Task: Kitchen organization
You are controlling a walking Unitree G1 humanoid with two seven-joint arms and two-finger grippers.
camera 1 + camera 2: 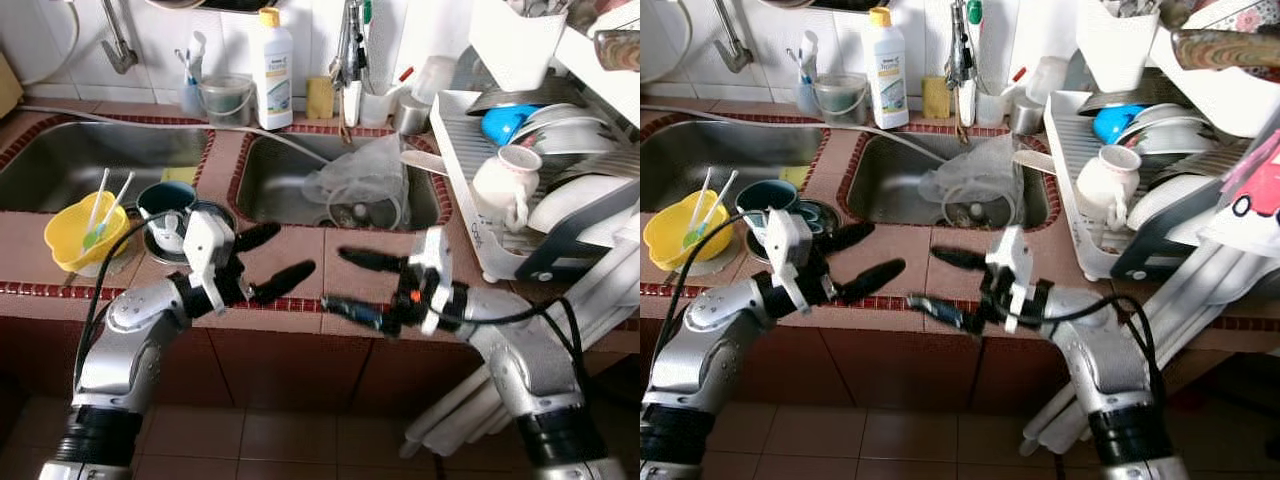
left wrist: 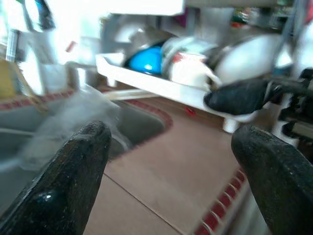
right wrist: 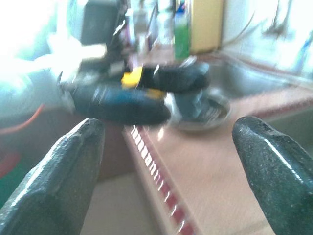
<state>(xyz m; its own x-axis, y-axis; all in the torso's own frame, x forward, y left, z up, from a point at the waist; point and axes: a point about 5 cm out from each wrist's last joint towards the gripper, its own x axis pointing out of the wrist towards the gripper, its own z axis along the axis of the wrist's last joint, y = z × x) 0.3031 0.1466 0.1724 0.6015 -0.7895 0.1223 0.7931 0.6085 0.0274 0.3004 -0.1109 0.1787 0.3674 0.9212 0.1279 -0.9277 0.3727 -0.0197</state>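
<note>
Yellow bowl (image 1: 70, 238), blue bowl (image 1: 503, 123)

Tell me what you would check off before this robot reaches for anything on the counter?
1. Left gripper fingers spread and holding nothing: ok.
2. Right gripper fingers spread and holding nothing: ok.
3. The two grippers kept apart from each other: ok, tips facing across a gap over the counter edge.
4. Yellow plastic bowl with its spoons sitting securely: not ok, it stands at the counter's front edge.
5. White ceramic jug settled in the white dish rack: ok.
</note>
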